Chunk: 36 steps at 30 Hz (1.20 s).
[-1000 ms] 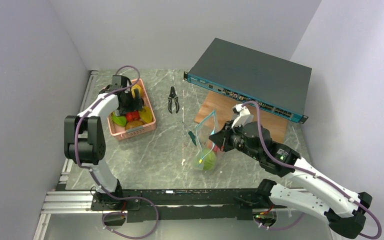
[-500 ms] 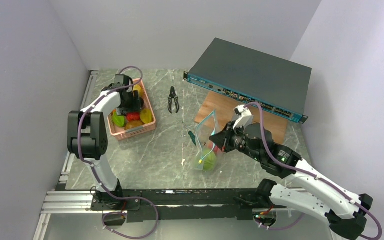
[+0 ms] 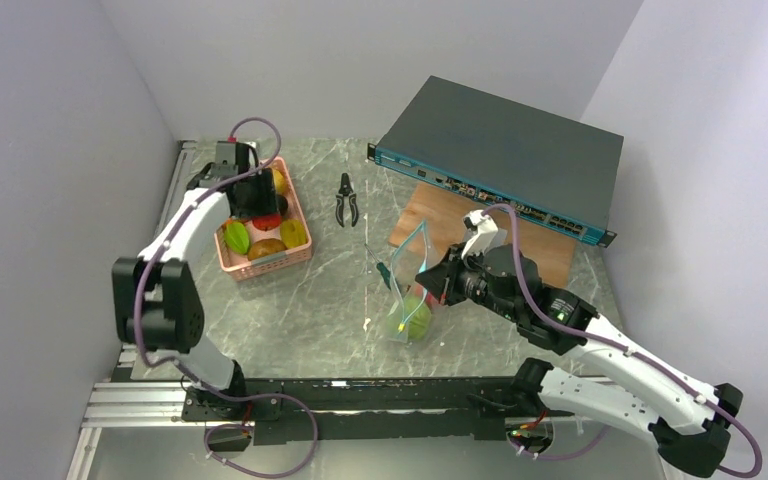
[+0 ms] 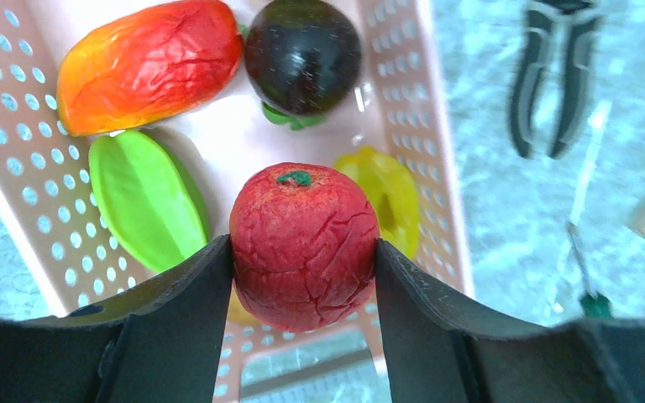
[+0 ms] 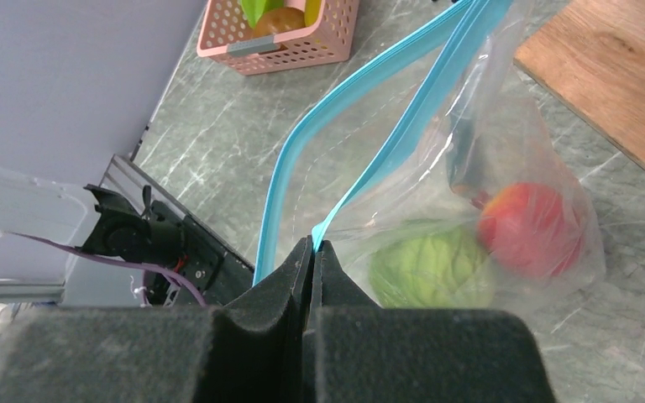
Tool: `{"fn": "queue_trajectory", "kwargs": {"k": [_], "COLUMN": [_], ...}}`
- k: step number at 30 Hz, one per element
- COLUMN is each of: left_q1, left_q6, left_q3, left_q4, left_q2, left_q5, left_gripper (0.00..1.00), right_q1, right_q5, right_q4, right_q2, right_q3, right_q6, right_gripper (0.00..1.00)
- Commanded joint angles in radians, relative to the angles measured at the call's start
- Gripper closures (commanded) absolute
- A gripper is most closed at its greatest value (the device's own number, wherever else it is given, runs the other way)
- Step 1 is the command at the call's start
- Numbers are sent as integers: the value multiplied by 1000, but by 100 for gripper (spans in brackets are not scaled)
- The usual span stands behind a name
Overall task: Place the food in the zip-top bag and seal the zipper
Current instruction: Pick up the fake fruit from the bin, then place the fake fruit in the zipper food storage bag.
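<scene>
The left gripper [image 4: 302, 285] is clamped on a red, wrinkled, round fruit [image 4: 304, 239], with one black finger [image 4: 176, 327] pressed to each side. Below it lies the pink perforated plastic basket [image 4: 17, 159], holding an orange-red oblong fruit [image 4: 147, 63], a dark purple round fruit [image 4: 302, 52], a green ridged fruit [image 4: 147, 201] and a yellow fruit [image 4: 393, 197]. Whether the red one is off the basket floor I cannot tell. Black pliers [image 4: 554, 75] lie on the grey marbled tabletop [image 4: 504, 235] beyond the basket's wall. From overhead this grip is hidden (the wrist covers it). That view shows the left arm stretched forward, wrist turned down over the basket's far half.

The right gripper [image 5: 312, 252] is pinched tight on the teal-green zipper strip [image 5: 279, 185] of the clear zip-top plastic bag [image 5: 504, 143]. From the pinch the strip runs off in two lines that stand apart, so the mouth is open. Inside, side by side, sit a green round fruit [image 5: 432, 269] and a red round fruit [image 5: 533, 231]. Overhead the contents are mostly a green blur, but the bag's place is plain: it is on the tabletop, near the wooden board [image 3: 440, 220] partly covered by a dark flat network box [image 3: 500, 145]. The right arm comes in from the lower right, elbow bent, forearm slanting toward the bag.
</scene>
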State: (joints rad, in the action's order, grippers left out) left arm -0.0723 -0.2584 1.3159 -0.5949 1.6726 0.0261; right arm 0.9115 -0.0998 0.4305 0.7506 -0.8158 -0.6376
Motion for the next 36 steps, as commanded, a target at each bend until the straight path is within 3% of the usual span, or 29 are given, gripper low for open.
{"fn": "queue_trajectory", "kwargs": {"k": [1,10,17,22,28,32,36], "left_q1": [-6,-63,-196,-321,-416,-445,-471], "left_q6": [45,86,106,195,302,322,334], "left_q3": [-91,-312,-398,-411,-356,-325,-307], "left_q4": [97,429,629,599,447,390,356], "left_q2": [-219,-540,-653,-684,-627,-565,-531], "left_q5": [-177,-648,-872,-893,-859,-834,-814], "left_gripper": [50,56,58,59,59,60,61], "right_q1": [4,3,5,9,42,53,76], "right_q5": [-2,16,68,154,150,145,104], "right_q4": [-52,-89,-141,-214,-279,-244,-305], "right_q2": [4,89,153,236,249,261,212], "right_q3": [3,-30,-59,-85,-79,-132,-80], "right_q6": [1,24,16,-16,-44,-31,-54], "right_gripper": [100,100,100,100,100,100,100]}}
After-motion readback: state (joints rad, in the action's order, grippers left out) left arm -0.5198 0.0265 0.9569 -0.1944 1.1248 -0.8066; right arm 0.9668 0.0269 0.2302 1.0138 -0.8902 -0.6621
